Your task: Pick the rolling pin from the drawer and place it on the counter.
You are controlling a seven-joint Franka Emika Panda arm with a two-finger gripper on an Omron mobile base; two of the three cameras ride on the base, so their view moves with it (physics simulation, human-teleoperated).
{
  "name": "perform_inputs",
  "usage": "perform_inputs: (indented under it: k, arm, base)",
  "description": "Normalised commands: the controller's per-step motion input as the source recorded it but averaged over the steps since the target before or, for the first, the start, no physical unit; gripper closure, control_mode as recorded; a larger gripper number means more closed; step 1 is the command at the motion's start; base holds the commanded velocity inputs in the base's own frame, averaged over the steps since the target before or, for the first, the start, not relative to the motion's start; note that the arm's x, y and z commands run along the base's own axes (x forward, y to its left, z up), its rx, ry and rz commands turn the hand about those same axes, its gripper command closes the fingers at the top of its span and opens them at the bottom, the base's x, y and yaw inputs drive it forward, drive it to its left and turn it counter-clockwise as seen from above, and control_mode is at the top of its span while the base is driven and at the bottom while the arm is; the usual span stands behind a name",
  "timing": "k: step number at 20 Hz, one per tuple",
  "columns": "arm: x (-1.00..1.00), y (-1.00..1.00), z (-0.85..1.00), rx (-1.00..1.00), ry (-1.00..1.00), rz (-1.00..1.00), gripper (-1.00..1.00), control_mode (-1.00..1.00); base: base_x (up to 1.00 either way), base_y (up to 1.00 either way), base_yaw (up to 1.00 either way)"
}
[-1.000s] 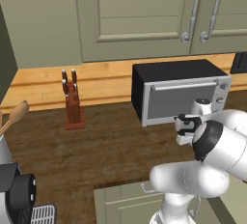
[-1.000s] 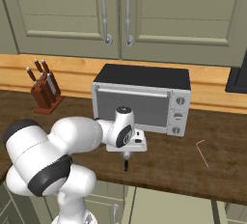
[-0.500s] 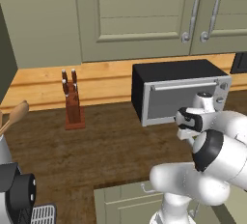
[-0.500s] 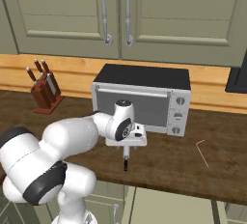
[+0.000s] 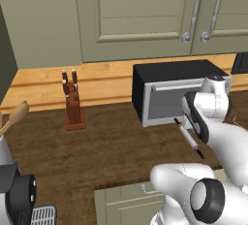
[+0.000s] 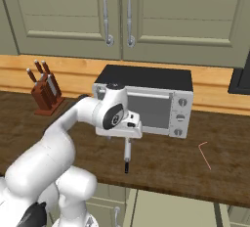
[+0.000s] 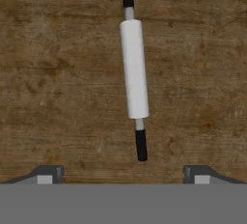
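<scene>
The rolling pin (image 7: pixel 134 68), pale in the middle with dark ends, lies flat on the dark wood counter (image 7: pixel 58 73). My gripper (image 7: pixel 123 177) hovers just above it, open, with nothing between its fingertips (image 7: pixel 46 175). From the right base camera the rolling pin (image 6: pixel 127 153) lies in front of the oven, right under the gripper (image 6: pixel 125 135), pointing at the counter's front edge (image 6: pixel 195 182). From the left base camera the rolling pin (image 5: pixel 190 140) rests on the counter (image 5: pixel 106 146) below my hand. The sage-green drawer (image 5: pixel 121 202) sits under the counter's front edge.
A black and silver toaster oven (image 6: pixel 146 99) stands just behind the gripper. A knife block (image 5: pixel 72 105) stands to the left by the back ledge, and a wooden spoon (image 5: pixel 14 117) juts in at the far left. A thin pink wire shape (image 6: pixel 205 155) lies at right.
The gripper has gone from shut on the rolling pin to open. The pin left the fingers and now lies on the counter. The hand has risen.
</scene>
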Motion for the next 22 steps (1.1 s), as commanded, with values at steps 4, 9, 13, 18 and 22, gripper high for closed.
perform_inputs:
  k: [4, 9, 13, 18, 22]
  arm:
    - [-0.74, 0.96, 0.51, 0.0, -0.13, -0.14, -1.0, -1.0]
    - [-0.36, 0.96, 0.67, 0.0, -0.25, -0.02, -1.0, -1.0]
    - [-0.05, 0.55, 0.92, 0.0, -0.12, 0.0, -1.0, -1.0]
    - [0.0, 0.17, 1.0, -0.02, 0.0, 0.0, -1.0, -1.0]
    - [-0.22, 0.08, 1.0, -0.06, 0.0, 0.0, -1.0, -1.0]
  base:
    - [0.0, 0.0, 0.0]
    - [0.0, 0.0, 0.0]
    - [0.0, 0.0, 0.0]
    - [0.0, 0.0, 0.0]
    - [0.0, 0.0, 0.0]
